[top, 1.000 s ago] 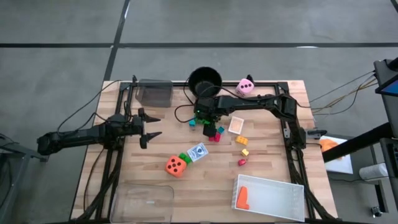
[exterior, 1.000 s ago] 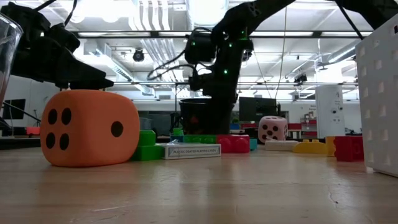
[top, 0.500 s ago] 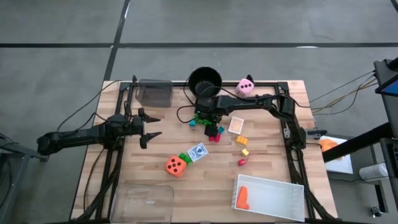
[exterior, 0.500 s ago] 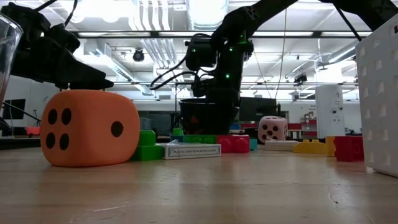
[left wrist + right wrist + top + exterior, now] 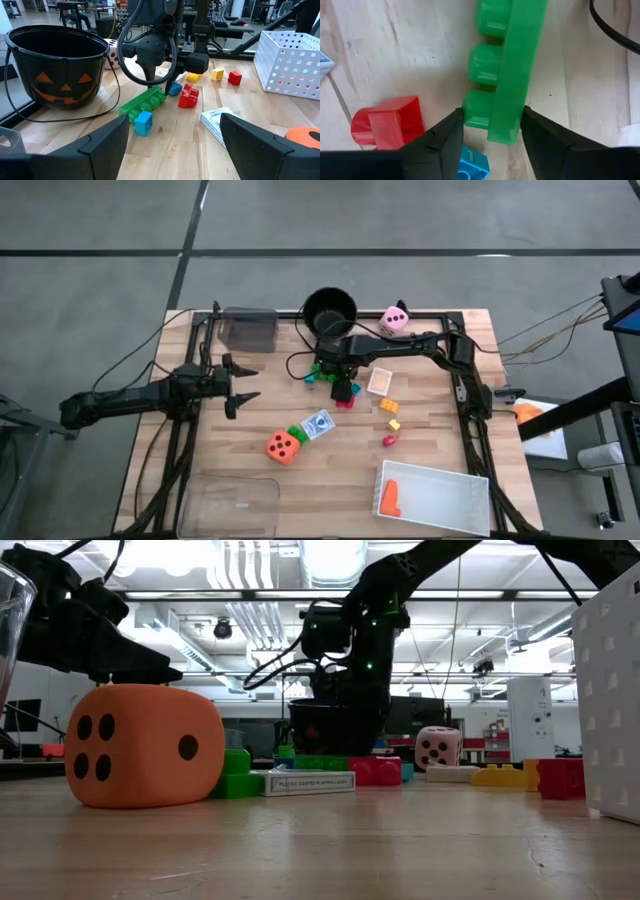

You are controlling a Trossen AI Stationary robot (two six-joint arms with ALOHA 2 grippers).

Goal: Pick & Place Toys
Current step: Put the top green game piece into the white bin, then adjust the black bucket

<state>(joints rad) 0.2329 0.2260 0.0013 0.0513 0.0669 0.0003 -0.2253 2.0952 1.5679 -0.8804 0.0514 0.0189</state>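
High view: the table (image 5: 250, 480) carries, by size, a white tray (image 5: 440, 498) at 5 o'clock, a clear tray (image 5: 228, 506) at 7, a second clear tray (image 5: 248, 328) at 11 and a black bucket (image 5: 329, 309) at 12. The left arm lies at 9 with its left gripper (image 5: 243, 384) spread and holding nothing, pointing toward 3. The right arm reaches in from 2, and its right gripper (image 5: 327, 373) is down just below the bucket, near table centre. An orange die (image 5: 283, 446) sits toward 6, touching a small green brick (image 5: 297, 433) with a card (image 5: 319, 423) beside it; a pink die (image 5: 395, 319) rests at 1. In the right wrist view the fingers (image 5: 442, 137) pinch the near end of the long green brick (image 5: 505, 70), one on each long side. The left wrist view shows that brick (image 5: 144, 103) flat on the wood, studs sideways, its long axis on a diagonal across the table. A red brick (image 5: 387, 122) and a blue brick (image 5: 472, 164) lie just beside the pinched end.
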